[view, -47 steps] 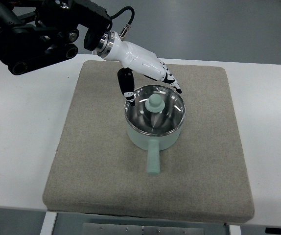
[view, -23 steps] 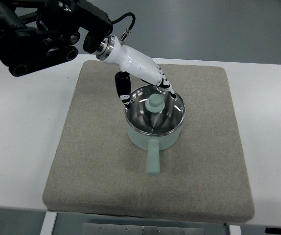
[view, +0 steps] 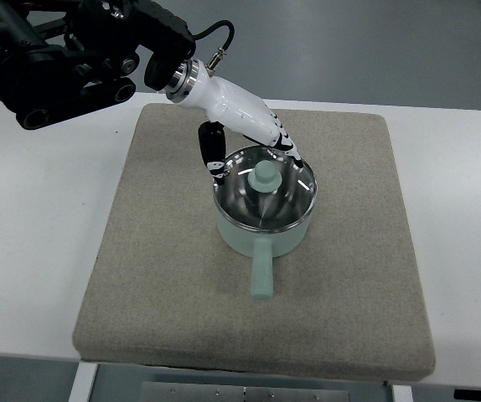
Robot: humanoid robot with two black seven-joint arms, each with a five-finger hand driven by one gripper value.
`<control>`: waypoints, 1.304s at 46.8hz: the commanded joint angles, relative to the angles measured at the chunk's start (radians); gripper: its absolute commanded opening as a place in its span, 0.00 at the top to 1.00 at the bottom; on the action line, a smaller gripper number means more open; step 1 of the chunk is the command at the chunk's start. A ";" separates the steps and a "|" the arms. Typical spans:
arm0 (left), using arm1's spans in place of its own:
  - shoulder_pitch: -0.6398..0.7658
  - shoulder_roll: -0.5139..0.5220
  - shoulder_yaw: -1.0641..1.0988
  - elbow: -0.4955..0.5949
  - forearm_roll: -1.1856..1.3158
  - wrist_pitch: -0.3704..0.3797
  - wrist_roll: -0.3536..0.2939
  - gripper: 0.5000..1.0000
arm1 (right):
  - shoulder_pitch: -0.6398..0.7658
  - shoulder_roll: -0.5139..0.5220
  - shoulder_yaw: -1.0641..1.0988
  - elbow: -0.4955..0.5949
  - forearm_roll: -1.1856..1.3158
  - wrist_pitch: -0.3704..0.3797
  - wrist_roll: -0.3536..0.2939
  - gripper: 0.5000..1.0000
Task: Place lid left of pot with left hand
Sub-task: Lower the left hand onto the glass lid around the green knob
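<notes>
A pale green pot (view: 264,230) with a straight handle pointing toward me stands on a grey mat (view: 157,251). A glass lid (view: 245,197) with a pale green knob (view: 264,176) sits on it. My left hand (view: 253,155) comes in from the upper left, white with black fingers. It hovers over the far rim of the lid, thumb (view: 215,151) at the left side, fingers (view: 287,146) at the back right of the knob. The fingers are spread and hold nothing.
The mat lies on a white table (view: 39,234). Bare mat stretches left of the pot. The black left arm (view: 64,59) fills the upper left corner.
The left hand has dropped slightly and shifted toward the lid's knob; its fingers now reach closer around the back of the knob. Pot and lid have not moved.
</notes>
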 commanded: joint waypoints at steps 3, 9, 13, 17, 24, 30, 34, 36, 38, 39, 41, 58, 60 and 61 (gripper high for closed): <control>0.002 -0.003 -0.003 0.002 0.000 0.001 0.000 0.01 | 0.000 0.000 0.000 0.000 0.000 0.000 0.000 0.15; 0.005 -0.003 -0.006 0.002 0.000 0.009 0.000 0.03 | 0.000 0.000 0.000 0.000 0.000 -0.001 0.000 0.15; 0.006 -0.003 -0.006 0.003 0.001 0.011 0.000 0.05 | 0.000 0.000 0.000 0.000 0.000 -0.001 0.000 0.15; 0.009 -0.003 -0.005 0.003 0.004 0.011 0.000 0.11 | 0.000 0.000 0.000 0.000 0.000 0.000 0.000 0.15; 0.011 -0.003 -0.005 0.003 0.016 0.011 0.000 0.23 | 0.000 0.000 0.000 0.000 0.000 0.000 0.000 0.15; 0.012 -0.003 -0.005 0.003 0.019 0.011 0.000 0.38 | 0.000 0.000 0.000 0.000 0.000 -0.001 0.000 0.15; 0.011 -0.004 -0.006 0.003 0.018 0.012 0.000 0.41 | 0.000 0.000 0.000 0.000 0.000 0.000 0.000 0.15; 0.011 -0.006 -0.006 0.003 0.018 0.012 0.000 0.42 | 0.000 0.000 0.000 0.000 0.000 0.000 0.000 0.15; 0.012 -0.012 -0.008 0.005 0.018 0.014 0.000 0.44 | 0.000 0.000 0.000 0.000 0.000 -0.001 0.000 0.15; 0.012 -0.015 -0.008 0.005 0.018 0.015 0.000 0.45 | 0.000 0.000 0.000 0.000 0.000 0.000 0.000 0.15; 0.012 -0.015 -0.008 0.005 0.018 0.015 0.000 0.45 | 0.000 0.000 0.000 0.000 0.000 -0.001 0.000 0.15; 0.015 -0.027 -0.005 0.022 0.029 0.015 0.000 0.52 | 0.000 0.000 0.000 0.000 0.000 0.000 0.000 0.15; 0.017 -0.027 -0.005 0.022 0.029 0.015 0.000 0.52 | 0.000 0.000 0.000 0.000 0.000 -0.001 0.000 0.15; 0.015 -0.027 -0.005 0.022 0.029 0.015 0.000 0.52 | 0.000 0.000 0.000 0.000 0.000 0.000 0.000 0.15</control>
